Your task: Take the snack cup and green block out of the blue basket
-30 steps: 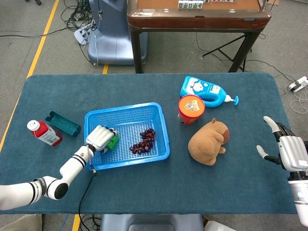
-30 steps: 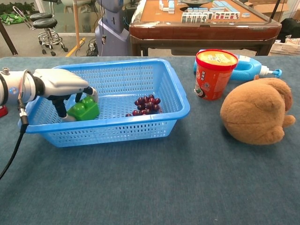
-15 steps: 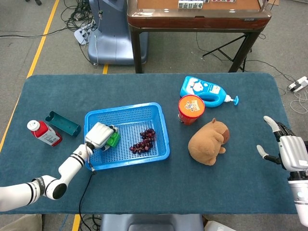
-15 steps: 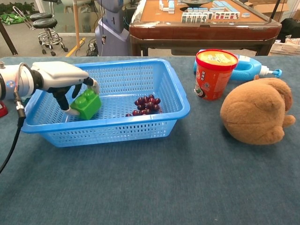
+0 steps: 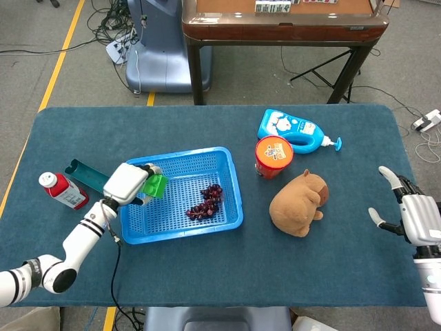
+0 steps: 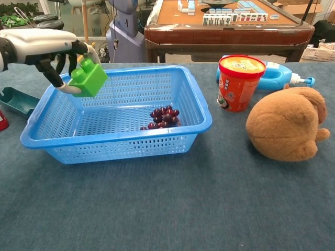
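My left hand (image 5: 127, 182) (image 6: 49, 46) holds the green block (image 5: 156, 185) (image 6: 87, 77) lifted above the left rim of the blue basket (image 5: 231, 181) (image 6: 120, 149). The block hangs tilted, clear of the basket floor. The snack cup (image 5: 273, 156) (image 6: 239, 82), orange-red with a printed lid, stands upright on the table to the right of the basket, outside it. My right hand (image 5: 413, 215) hovers open at the table's far right edge, holding nothing; only the head view shows it.
Dark grapes (image 5: 205, 201) (image 6: 162, 116) lie in the basket. A brown plush toy (image 5: 298, 202) (image 6: 285, 129) and a blue bottle (image 5: 295, 131) sit right of the cup. A red bottle (image 5: 63, 190) and a teal tray (image 5: 89, 176) (image 6: 18, 100) lie left of the basket.
My left hand has raised the green block from the basket floor up and leftward, above the basket's left rim. The right hand has stayed still.
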`<action>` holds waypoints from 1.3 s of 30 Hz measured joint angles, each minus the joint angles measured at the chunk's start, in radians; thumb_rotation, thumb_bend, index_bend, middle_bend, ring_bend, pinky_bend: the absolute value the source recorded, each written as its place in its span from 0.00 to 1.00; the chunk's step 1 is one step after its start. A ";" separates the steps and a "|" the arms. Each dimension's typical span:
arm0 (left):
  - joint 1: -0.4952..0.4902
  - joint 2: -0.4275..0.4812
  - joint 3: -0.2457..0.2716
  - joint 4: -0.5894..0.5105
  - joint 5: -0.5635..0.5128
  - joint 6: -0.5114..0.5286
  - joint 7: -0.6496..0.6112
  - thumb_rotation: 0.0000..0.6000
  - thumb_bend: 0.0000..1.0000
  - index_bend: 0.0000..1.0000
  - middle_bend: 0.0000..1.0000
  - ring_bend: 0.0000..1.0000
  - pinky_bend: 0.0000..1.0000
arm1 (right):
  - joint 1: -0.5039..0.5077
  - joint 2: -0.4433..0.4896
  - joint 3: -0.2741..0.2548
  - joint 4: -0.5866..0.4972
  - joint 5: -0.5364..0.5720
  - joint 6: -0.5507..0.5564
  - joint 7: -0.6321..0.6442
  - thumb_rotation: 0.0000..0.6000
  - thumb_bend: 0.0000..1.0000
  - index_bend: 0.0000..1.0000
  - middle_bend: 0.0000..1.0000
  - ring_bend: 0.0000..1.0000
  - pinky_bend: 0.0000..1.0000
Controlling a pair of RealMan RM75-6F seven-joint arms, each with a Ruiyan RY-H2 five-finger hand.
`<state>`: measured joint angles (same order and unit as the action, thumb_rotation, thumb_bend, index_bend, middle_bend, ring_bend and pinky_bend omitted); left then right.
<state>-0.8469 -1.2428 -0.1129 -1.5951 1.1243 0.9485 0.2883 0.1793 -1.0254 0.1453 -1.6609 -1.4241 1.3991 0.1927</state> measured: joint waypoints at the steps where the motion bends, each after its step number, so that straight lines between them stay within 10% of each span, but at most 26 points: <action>1: 0.008 0.010 -0.004 -0.003 0.000 0.010 -0.004 1.00 0.29 0.42 0.40 0.47 0.53 | 0.000 0.000 0.000 0.001 -0.001 0.000 0.002 1.00 0.27 0.10 0.19 0.18 0.30; 23: 0.042 0.031 -0.024 0.107 -0.364 0.033 0.264 1.00 0.29 0.36 0.36 0.45 0.53 | 0.001 -0.001 -0.006 0.014 -0.016 -0.003 0.028 1.00 0.27 0.10 0.19 0.18 0.30; 39: 0.034 0.043 -0.030 0.037 -0.421 0.044 0.293 1.00 0.29 0.07 0.14 0.15 0.41 | -0.006 0.009 -0.003 0.013 -0.012 0.005 0.044 1.00 0.27 0.11 0.19 0.18 0.30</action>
<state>-0.8129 -1.1997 -0.1433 -1.5580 0.7037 0.9928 0.5817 0.1737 -1.0169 0.1422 -1.6479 -1.4363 1.4041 0.2364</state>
